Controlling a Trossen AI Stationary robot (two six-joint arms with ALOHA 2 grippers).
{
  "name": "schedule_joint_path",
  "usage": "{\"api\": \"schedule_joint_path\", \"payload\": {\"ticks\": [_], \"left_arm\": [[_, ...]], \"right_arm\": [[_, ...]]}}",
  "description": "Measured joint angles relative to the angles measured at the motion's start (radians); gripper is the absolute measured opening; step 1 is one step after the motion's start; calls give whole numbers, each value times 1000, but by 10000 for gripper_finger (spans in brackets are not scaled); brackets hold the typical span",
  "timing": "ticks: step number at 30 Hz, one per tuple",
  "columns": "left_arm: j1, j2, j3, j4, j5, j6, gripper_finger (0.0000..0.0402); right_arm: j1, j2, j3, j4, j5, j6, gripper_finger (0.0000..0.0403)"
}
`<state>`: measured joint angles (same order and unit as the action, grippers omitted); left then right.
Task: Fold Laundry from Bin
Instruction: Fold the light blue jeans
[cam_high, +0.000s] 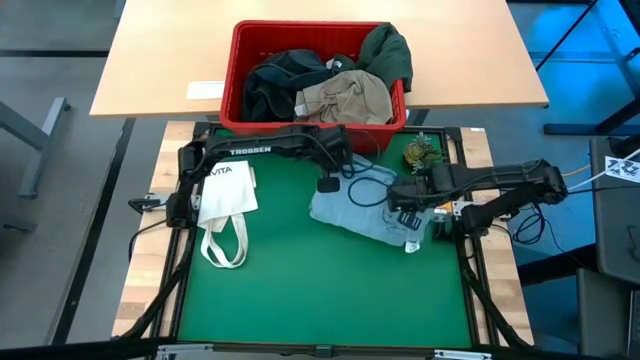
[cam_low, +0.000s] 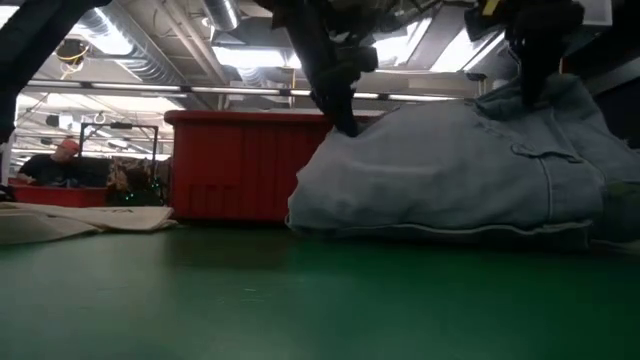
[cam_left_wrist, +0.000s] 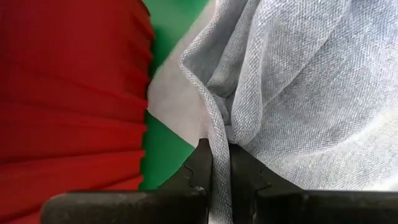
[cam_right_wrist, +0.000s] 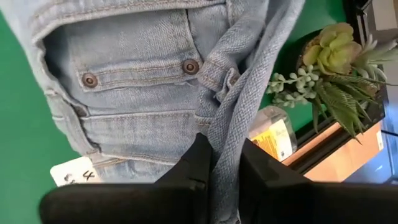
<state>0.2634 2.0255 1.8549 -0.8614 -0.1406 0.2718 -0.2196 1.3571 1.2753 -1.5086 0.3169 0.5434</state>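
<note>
Both tools are clamped on the jeans (cam_high: 365, 215), which lie bunched on the green bench (cam_high: 300, 290) just in front of the bin (cam_high: 236, 60).

Left tool (cam_left_wrist: 221, 165): fingers nearly closed, pinching a thin fold of the denim edge between them. It sits at the jeans' corner nearest the bin; the bin's red wall fills one side of the left wrist view. In the high view that arm stretches across the bench along the bin's front wall.

Right tool (cam_right_wrist: 224, 158): fingers nearly closed on a rolled fold of denim beside a riveted pocket. A white tag (cam_right_wrist: 73, 171) with a handwritten mark hangs off the jeans close by. It grips the jeans' right end, near the small artificial plant (cam_high: 422, 152) at the bench's right rear corner.

Low view: the jeans form a rumpled mound, with both arms coming down onto its top.

Rest of the laundry (cam_high: 330, 85) sits piled in the bin: dark, khaki and dark green pieces, the green one draped over the rim. White tote bag (cam_high: 226, 205) lies flat on the bench's left side, apart from the jeans.
</note>
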Motion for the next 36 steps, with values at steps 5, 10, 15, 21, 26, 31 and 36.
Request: {"api": "schedule_joint_path", "payload": {"ticks": [5, 10, 15, 21, 26, 31, 36], "left_arm": [[3, 20, -5, 17, 5, 32, 21], [10, 50, -6, 81, -2, 88, 21], [15, 94, -6, 138, -28, 90, 32], [18, 123, -6, 157, -79, 90, 71], [18, 132, -6, 162, -97, 78, 109], [18, 132, -6, 164, -112, 75, 145], [11, 132, -6, 164, -114, 72, 175]], "right_arm": [[-30, -1, -117, 62, -18, -2, 40], [-32, 0, -259, 164, -13, -3, 40], [-32, -1, -343, 218, -4, -4, 40], [-30, 0, -371, 259, 29, -2, 40], [-30, 0, -370, 279, 21, -5, 40], [-30, 0, -370, 280, 12, -6, 67], [-30, 0, -370, 281, 14, -6, 136]]}}
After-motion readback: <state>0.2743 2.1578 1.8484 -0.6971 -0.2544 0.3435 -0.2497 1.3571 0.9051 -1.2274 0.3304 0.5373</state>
